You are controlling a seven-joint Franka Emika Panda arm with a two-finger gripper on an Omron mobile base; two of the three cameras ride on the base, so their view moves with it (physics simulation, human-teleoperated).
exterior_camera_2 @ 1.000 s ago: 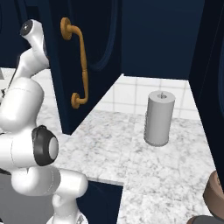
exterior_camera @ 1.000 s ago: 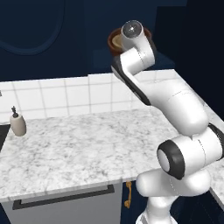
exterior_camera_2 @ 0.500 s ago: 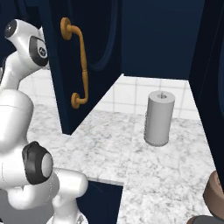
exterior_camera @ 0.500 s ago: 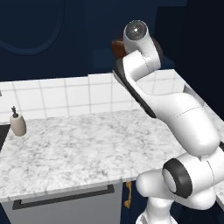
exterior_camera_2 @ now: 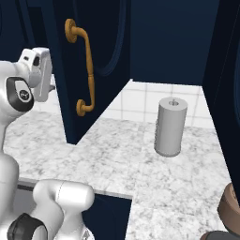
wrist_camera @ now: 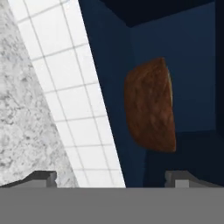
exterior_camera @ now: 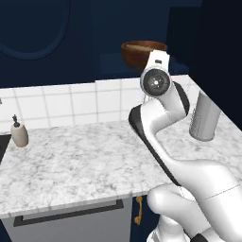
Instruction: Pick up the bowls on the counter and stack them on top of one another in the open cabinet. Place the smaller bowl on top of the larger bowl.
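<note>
The deep reddish-brown larger bowl [exterior_camera: 142, 56] stands on the shelf of the open navy cabinet [exterior_camera: 108, 64], above the backsplash. A light tan surface [exterior_camera: 143, 46] shows in its mouth and looks like the smaller bowl nested inside. In the hand view the bowl [wrist_camera: 148, 105] appears rolled sideways ahead of me, with a thin tan sliver along its rim. My gripper [wrist_camera: 111, 177] is open, its tips wide apart with nothing between them, and it is clear of the bowl. From the right base view the gripper [exterior_camera_2: 50, 86] is level with the cabinet door.
The open cabinet door [exterior_camera_2: 101, 56], with a brass handle [exterior_camera_2: 85, 70], swings out over the marbled counter [exterior_camera: 71, 160]. A grey cylinder [exterior_camera_2: 171, 125] stands at the back right. A soap bottle [exterior_camera: 19, 133] sits far left. A round brown thing [exterior_camera_2: 230, 207] is cut off at the lower right.
My hand has drawn back and down from the cabinet shelf, and the bowl it covered now stands alone there. The counter items have not moved.
</note>
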